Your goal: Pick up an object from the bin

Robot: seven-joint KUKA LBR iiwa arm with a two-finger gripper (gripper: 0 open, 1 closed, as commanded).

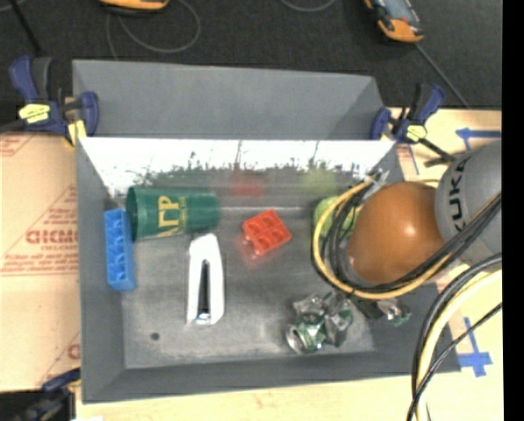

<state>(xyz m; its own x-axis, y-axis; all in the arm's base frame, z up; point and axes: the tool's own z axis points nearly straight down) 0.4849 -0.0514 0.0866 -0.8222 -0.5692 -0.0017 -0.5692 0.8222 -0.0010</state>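
Hanging at the bin's (226, 95) 3 o'clock beside a crushed green can (319, 327), the orange cover (393, 231) hides your gripper, so you cannot tell its state.

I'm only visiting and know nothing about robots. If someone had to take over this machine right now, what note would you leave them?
Gripper: at the middle of the bin's right side, under the arm's orange cover. Whether it is open or shut cannot be told.
Nearest things: a crumpled silver-and-green thing right by it, and a yellow-green thing half hidden behind the cables.
Elsewhere: red brick and white stapler-like thing mid-bin; green cup on its side and blue brick at the left wall.
Done: nothing is seen lifted.
Left: grip one thing and raise it out.
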